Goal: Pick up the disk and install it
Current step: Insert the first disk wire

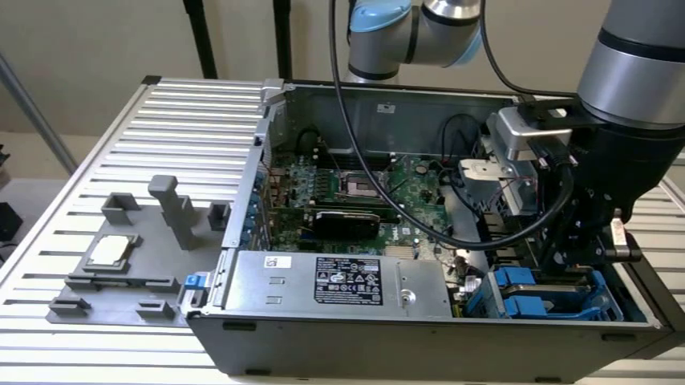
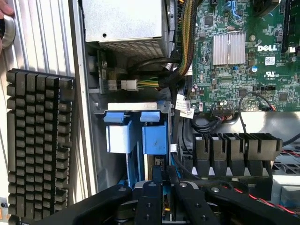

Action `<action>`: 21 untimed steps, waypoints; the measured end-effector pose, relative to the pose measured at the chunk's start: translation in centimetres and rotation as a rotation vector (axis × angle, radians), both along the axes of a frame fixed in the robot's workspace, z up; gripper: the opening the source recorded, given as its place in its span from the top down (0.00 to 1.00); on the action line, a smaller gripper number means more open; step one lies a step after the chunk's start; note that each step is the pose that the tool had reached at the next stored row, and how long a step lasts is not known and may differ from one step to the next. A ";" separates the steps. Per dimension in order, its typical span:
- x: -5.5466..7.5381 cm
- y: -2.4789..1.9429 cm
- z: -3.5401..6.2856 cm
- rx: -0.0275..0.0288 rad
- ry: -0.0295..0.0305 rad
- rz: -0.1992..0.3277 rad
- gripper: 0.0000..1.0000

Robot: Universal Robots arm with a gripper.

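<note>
The disk (image 2: 140,136) stands on edge in the drive bay at the corner of the open computer case (image 1: 428,329). Its two bright blue rail tabs face the wrist camera, with a strip of silver metal above them. In the exterior view the blue rails of the disk (image 1: 522,287) sit low at the case's right end, beside the blue bay frame (image 1: 605,298). My gripper (image 2: 162,199) reaches down into that bay, its black fingers (image 2: 149,201) closed on the thin edge of the disk. In the exterior view the gripper (image 1: 570,255) hangs just above the blue rails.
A silver power supply with a black label (image 1: 334,281) fills the case's near side. The green motherboard (image 1: 370,188) lies behind it, crossed by black cables (image 1: 460,233). A grey fixture holding a small silver chip (image 1: 111,250) sits on the slatted table. In the wrist view, a black keyboard (image 2: 37,140) lies outside the case and a hand (image 2: 4,21) shows at the edge.
</note>
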State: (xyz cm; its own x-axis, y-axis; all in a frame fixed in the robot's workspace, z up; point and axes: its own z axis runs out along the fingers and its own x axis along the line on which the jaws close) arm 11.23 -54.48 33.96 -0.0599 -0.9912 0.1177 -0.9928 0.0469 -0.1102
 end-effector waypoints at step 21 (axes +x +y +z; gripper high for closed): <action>0.1 -0.79 -0.13 0.0240 -0.0007 0.007 0.84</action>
State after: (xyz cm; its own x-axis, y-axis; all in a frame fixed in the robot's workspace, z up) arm 11.36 -55.27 33.84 -0.0530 -0.9942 0.0938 -0.9930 0.0425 -0.1098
